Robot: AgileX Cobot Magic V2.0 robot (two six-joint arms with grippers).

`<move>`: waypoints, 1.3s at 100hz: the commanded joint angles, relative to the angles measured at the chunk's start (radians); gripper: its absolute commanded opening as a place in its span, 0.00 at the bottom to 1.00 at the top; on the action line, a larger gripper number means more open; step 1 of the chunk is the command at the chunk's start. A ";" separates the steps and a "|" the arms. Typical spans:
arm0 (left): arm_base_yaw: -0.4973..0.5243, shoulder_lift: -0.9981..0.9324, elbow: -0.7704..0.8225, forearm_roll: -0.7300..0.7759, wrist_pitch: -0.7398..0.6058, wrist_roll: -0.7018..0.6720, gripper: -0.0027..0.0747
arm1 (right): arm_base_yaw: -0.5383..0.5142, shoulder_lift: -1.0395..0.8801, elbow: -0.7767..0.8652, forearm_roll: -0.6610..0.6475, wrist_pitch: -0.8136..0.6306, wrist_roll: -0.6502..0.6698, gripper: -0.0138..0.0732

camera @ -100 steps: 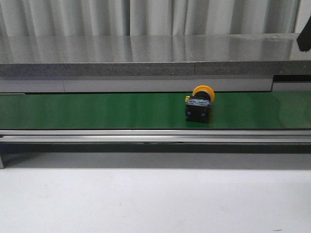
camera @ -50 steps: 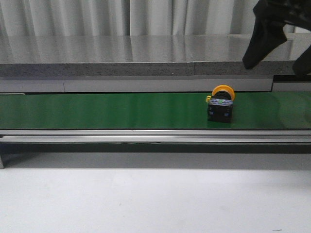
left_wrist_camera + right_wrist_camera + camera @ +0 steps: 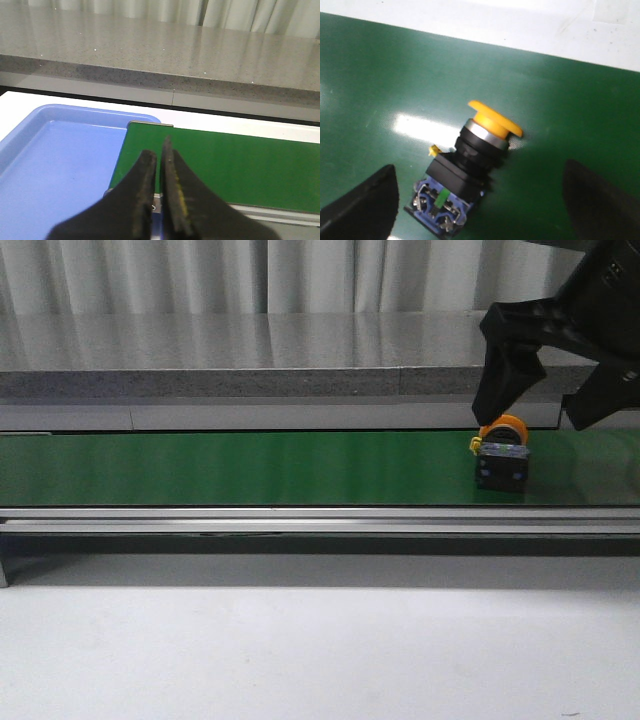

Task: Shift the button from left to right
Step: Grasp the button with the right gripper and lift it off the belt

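**Button on belt beneath the spread right gripper**

Button: one unit, a round orange mushroom cap on a black collar with a bright metal ring, joined to a dark boxy base bearing bluish dots and a small yellow tab. It lies on its side on the smooth, slightly glossy green conveyor belt, toward the right end of the table; half a second earlier it lay further left along the belt.

Right gripper: black, angular, with two fingers set wide apart, empty. It hangs just above the button, one finger on either side, not touching it. It has come lower and nearer the button since the earlier frame.

Left gripper: two dark tapered fingers drawn to a narrow slit, holding nothing, seen in the left wrist view over the belt's end, beside one shallow blue plastic tray with rounded corners.

Behind the belt runs a speckled grey stone ledge.
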 commanded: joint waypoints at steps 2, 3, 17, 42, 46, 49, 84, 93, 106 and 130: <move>-0.007 0.007 -0.027 -0.011 -0.065 -0.001 0.04 | 0.002 -0.013 -0.032 -0.025 -0.058 -0.015 0.88; -0.007 0.007 -0.027 -0.011 -0.065 -0.001 0.04 | 0.002 -0.009 -0.032 -0.028 -0.058 -0.015 0.88; -0.007 0.007 -0.027 -0.011 -0.065 -0.001 0.04 | 0.002 0.014 -0.032 -0.036 -0.053 -0.015 0.86; -0.007 0.007 -0.027 -0.011 -0.065 -0.001 0.04 | 0.002 0.032 -0.032 -0.041 -0.039 -0.015 0.69; -0.007 0.007 -0.027 -0.011 -0.065 -0.001 0.04 | 0.002 0.033 -0.032 -0.048 -0.036 -0.015 0.66; -0.007 0.007 -0.027 -0.011 -0.065 -0.001 0.04 | 0.002 0.034 -0.032 -0.053 -0.035 -0.015 0.64; -0.007 0.007 -0.027 -0.011 -0.065 -0.001 0.04 | 0.002 0.030 -0.038 -0.089 0.014 -0.015 0.45; -0.007 0.007 -0.027 -0.011 -0.065 -0.001 0.04 | -0.004 0.004 -0.062 -0.094 0.046 -0.015 0.45; -0.007 0.007 -0.027 -0.011 -0.065 -0.001 0.04 | -0.032 -0.035 -0.137 -0.169 0.133 -0.015 0.45; -0.007 0.007 -0.027 -0.011 -0.065 -0.001 0.04 | -0.177 -0.055 -0.328 -0.317 0.289 -0.015 0.45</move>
